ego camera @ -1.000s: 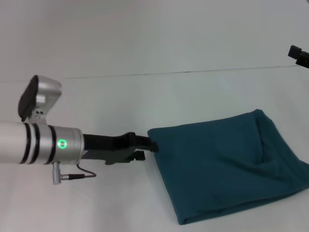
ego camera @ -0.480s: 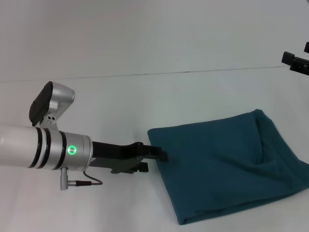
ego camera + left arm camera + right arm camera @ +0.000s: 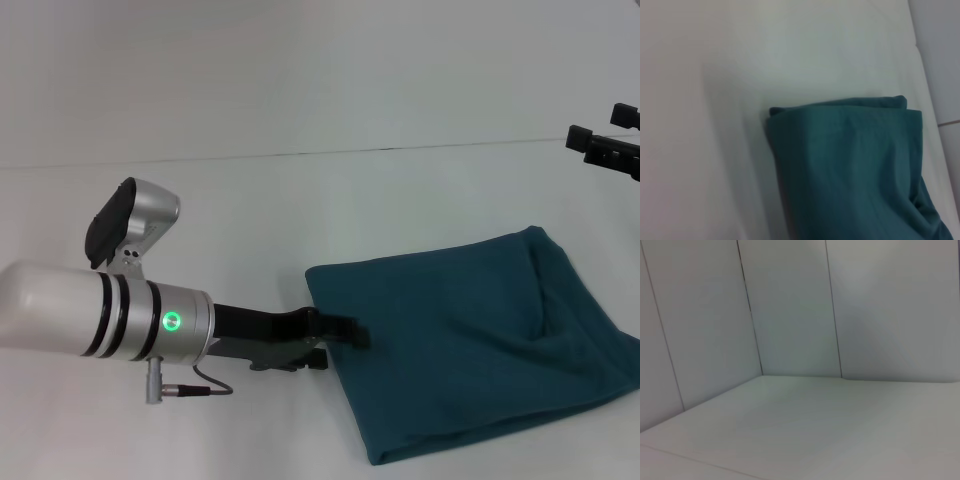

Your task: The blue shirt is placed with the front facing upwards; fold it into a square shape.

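The blue shirt [image 3: 470, 340] lies folded into a rough square on the white table [image 3: 250, 200], at the front right of the head view. No print shows on it. Its right side has a raised fold. My left gripper [image 3: 345, 330] reaches in from the left, and its tip is over the shirt's left edge. The left wrist view shows the folded shirt [image 3: 850, 170] with a doubled edge on its far side. My right gripper [image 3: 603, 150] hangs high at the right edge of the head view, well apart from the shirt.
The table's back edge meets a pale wall [image 3: 320, 70]. The right wrist view shows only the table surface [image 3: 815, 430] and grey wall panels [image 3: 790, 305].
My left arm has moved right and nearer the camera, and its tip went from the shirt's upper-left corner to lower along the left edge. My right gripper has come further into view from the right.
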Action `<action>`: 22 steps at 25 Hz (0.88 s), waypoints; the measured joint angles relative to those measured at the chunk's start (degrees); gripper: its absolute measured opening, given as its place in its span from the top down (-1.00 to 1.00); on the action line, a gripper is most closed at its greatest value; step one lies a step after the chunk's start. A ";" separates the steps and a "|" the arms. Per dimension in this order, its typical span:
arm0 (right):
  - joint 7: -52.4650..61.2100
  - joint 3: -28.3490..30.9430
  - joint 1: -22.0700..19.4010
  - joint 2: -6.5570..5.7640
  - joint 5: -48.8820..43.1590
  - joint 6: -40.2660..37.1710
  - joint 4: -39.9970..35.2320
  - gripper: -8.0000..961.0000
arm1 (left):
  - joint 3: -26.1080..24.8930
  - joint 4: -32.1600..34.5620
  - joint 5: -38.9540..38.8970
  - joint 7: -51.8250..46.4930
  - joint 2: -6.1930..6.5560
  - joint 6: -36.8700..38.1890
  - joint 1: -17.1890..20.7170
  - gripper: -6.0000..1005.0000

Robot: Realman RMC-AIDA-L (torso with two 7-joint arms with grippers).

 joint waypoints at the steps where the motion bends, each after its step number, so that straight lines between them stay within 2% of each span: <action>1: 0.00 0.02 -0.01 0.00 0.00 -0.11 0.00 -0.92 | 0.00 0.00 0.01 0.01 -0.16 -0.05 -0.12 -0.48; 11: 0.04 0.00 -0.01 0.11 0.00 -0.96 -0.03 -0.93 | 2.56 4.19 0.02 -0.13 -0.44 -3.86 -2.95 -0.47; 22: 0.04 0.30 -0.26 0.02 0.02 -1.00 0.10 -0.93 | 3.43 4.45 -0.16 -0.20 -0.67 -6.00 -3.33 -0.49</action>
